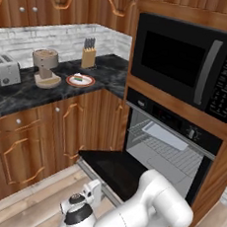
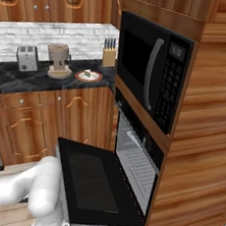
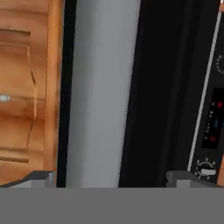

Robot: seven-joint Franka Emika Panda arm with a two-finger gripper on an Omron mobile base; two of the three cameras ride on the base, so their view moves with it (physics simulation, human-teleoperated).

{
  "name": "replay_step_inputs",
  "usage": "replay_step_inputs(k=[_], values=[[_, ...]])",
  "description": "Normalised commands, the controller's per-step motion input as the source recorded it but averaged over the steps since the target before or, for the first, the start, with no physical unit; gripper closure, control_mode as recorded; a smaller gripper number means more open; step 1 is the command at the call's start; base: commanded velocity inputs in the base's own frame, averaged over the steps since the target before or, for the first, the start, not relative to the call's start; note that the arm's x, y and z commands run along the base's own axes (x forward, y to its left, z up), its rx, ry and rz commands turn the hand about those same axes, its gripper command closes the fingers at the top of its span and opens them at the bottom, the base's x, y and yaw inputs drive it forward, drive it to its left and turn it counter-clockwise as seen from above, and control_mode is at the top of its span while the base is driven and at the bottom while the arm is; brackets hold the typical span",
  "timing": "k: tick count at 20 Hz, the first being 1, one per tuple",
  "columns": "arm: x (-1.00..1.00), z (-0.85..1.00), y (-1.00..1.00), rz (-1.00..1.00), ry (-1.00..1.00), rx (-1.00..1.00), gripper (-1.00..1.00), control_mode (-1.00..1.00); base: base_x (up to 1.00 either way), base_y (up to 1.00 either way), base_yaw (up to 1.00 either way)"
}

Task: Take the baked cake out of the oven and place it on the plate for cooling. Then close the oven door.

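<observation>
Oven door (image 2: 95, 182) down; stiff, hinged, probably heavy; lift under its front edge; pincer (image 3: 109, 179) wide, empty.

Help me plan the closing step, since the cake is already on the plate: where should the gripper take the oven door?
At the front edge of the oven door, coming from underneath. The door lies flat and open, hinged at the oven, so lifting that far edge swings it shut. The gripper is open.

The oven door (image 2: 98, 182) hangs open (cake (image 2: 87, 74) on plate (image 2: 88, 76)).
</observation>
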Motion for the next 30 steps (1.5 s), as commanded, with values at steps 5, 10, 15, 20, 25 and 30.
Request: replay_step_inputs(k=[5, 10, 15, 20, 25, 30], values=[[0.87, 0.00, 0.00, -0.36, -0.42, -0.47, -1.00, -1.00, 0.00, 0.00, 0.00], [0.97, 0.00, -0.07, -0.36, -0.30, -0.40, -1.00, -1.00, 0.00, 0.00, 0.00], [0.99, 0.00, -0.32, -0.34, -0.20, -0.34, -1.00, -1.00, 0.00, 0.00, 0.00], [1.00, 0.00, -0.58, -0.28, -0.14, -0.27, -1.00, -1.00, 0.00, 0.00, 0.00], [1.00, 0.00, -0.76, -0.22, -0.10, -0.19, -1.00, -1.00, 0.00, 0.00, 0.00], [1.00, -0.01, -0.92, -0.17, -0.05, -0.13, -1.00, -1.00, 0.00, 0.00, 0.00]])
